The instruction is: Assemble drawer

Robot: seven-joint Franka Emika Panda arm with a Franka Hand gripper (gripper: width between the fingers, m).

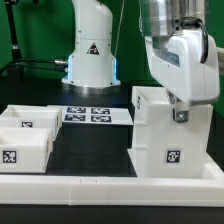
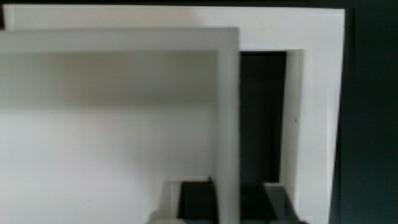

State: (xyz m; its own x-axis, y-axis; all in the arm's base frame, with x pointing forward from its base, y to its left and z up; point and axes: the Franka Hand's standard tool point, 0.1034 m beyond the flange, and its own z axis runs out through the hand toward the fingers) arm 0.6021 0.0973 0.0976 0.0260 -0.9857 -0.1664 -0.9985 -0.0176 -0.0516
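Observation:
The drawer casing (image 1: pixel 165 138) is a large hollow white box with square tags, standing at the exterior view's right. My gripper (image 1: pixel 180 113) reaches down onto its upper edge. In the wrist view the gripper (image 2: pixel 238 188) has its two dark fingers on either side of a thin white wall of the casing (image 2: pixel 228 110), both touching it. Two smaller white trays (image 1: pixel 24 150) (image 1: pixel 32 119) with tags sit at the exterior view's left, apart from the casing. Their knobs do not show.
The marker board (image 1: pixel 90 113) lies flat at the back middle, in front of the robot's base (image 1: pixel 90 60). A low white border wall (image 1: pixel 110 188) runs along the front edge. Dark table surface (image 1: pixel 95 145) lies between trays and casing.

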